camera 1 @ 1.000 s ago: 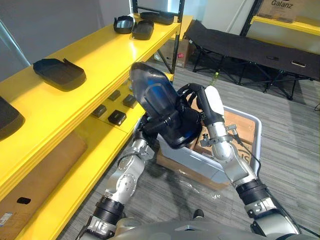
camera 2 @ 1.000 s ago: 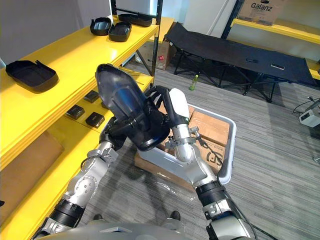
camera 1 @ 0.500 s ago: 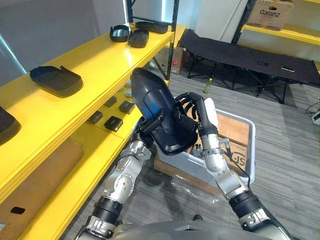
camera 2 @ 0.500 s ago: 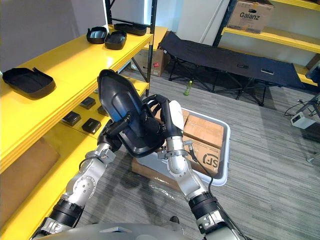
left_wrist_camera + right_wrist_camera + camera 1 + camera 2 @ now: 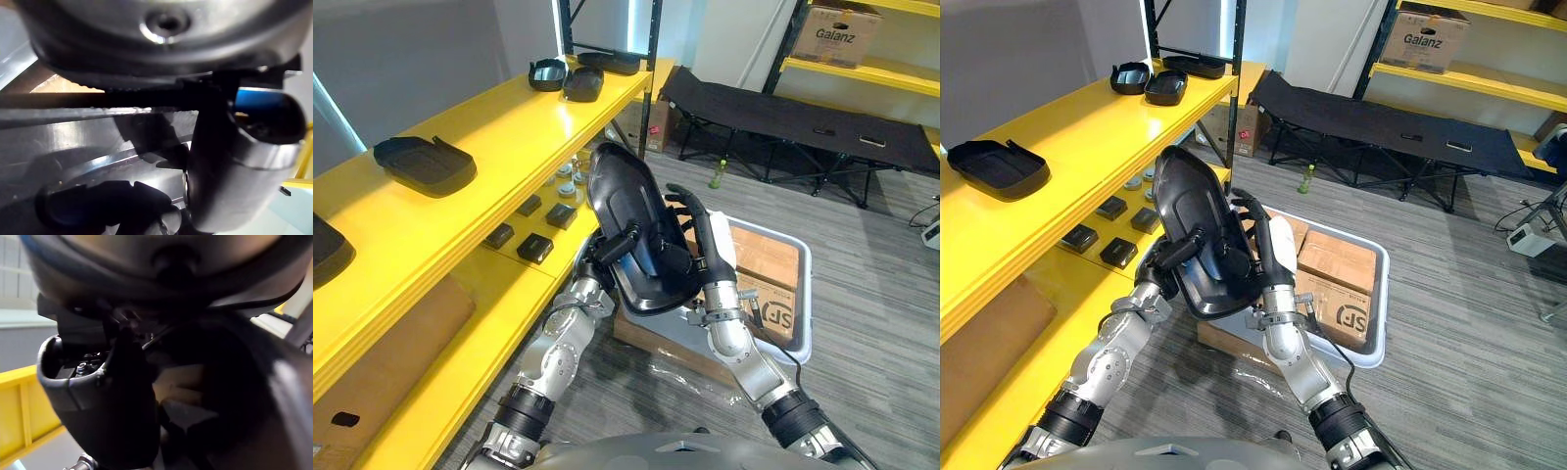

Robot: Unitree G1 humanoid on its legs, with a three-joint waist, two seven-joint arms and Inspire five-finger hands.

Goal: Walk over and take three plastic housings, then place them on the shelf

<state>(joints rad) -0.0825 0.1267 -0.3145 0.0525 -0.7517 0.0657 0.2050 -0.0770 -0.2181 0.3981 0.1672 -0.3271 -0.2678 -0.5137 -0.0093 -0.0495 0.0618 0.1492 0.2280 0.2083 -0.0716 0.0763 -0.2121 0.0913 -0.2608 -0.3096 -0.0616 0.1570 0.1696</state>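
A plastic housing [image 5: 631, 220] is held on edge in the left hand [image 5: 606, 260], the right hand [image 5: 700, 243] opening to let go of it, just right of the shelf [image 5: 509, 137]. Below and behind it a bin [image 5: 809, 294] is set — boxes [image 5: 773, 257] lie in it. Along the shelf top other housings [image 5: 423, 164] are spread; a cot [image 5: 803, 108] stands behind the bin.

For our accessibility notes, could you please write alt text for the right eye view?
The left hand grips a large black plastic housing, held upright before the robot, as the right hand opens to let go. Behind it a grey bin of cardboard boxes sits on the floor; at the robot's left a yellow shelf carries more black housings.
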